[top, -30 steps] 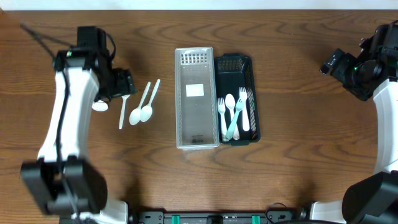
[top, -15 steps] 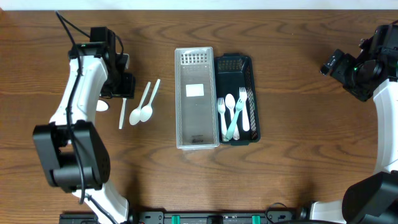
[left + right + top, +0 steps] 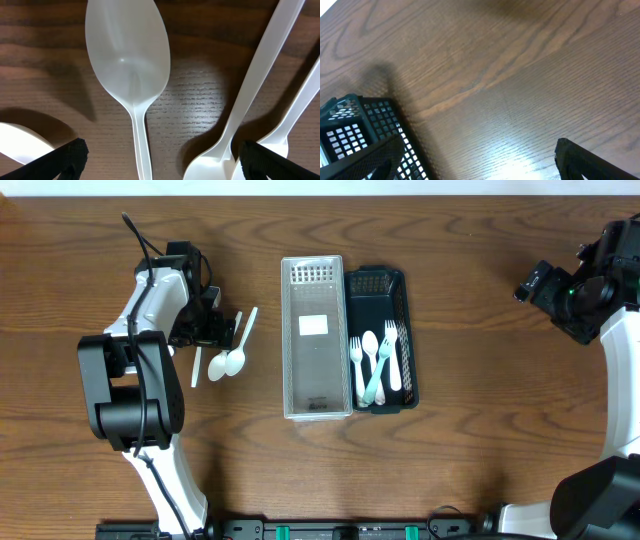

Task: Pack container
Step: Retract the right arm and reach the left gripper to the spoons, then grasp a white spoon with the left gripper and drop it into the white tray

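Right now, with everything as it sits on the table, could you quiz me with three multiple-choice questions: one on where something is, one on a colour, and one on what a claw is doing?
1. Where do the forks lie?
A. on bare wood
B. in the dark basket
C. on top of an arm

2. What colour are the loose spoons beside the left gripper?
A. red
B. black
C. white

3. How does the left gripper stand?
A. open, holding nothing
B. shut on a spoon
C. shut on a fork

Answers:
1 B, the forks sit with the other cutlery inside the basket.
2 C, they show white against the brown table.
3 A, its fingertips stand wide apart, with a spoon lying flat on the wood between them.
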Robot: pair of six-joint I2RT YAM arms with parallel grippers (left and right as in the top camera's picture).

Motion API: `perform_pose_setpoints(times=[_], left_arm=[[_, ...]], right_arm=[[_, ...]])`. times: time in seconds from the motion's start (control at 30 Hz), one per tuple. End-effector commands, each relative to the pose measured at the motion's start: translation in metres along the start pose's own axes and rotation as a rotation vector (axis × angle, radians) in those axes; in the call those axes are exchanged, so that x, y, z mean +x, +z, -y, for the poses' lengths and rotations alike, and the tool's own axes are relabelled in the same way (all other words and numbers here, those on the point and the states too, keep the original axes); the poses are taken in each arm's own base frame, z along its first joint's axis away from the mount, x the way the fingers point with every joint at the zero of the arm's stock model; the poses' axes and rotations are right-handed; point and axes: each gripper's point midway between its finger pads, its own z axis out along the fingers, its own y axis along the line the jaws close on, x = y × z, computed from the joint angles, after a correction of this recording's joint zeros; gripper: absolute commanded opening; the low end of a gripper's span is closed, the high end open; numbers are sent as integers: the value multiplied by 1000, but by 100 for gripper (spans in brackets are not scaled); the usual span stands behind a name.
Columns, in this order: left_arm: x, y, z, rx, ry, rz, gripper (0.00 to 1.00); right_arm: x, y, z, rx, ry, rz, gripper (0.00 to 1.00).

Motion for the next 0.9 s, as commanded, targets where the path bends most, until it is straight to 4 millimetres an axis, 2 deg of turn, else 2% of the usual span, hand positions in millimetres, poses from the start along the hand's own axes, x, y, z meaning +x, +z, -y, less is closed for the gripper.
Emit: perform_pose_setpoints(times=[0.0,0.1,0.33,0.43,0.67,0.87], left_arm=[[1,9,-3,-9,6,-17,92],[1,14,-2,-9,6,-21,76],[1,22,-7,-8,-7,-23,73],[-2,22,-14,-9,-23,-7,62],[-2,25,-22,-9,-45,1,48],[-1,26,-22,-9,-46,-2,15]], right_arm=[[2,1,2,1,1,-14,99],[4,1,3,3,2,-18,99],[5,1,3,5,3,-25,99],[5,2,3,5,3,-26,99],[5,2,3,5,3,-26,99],[5,2,3,5,3,-26,99]])
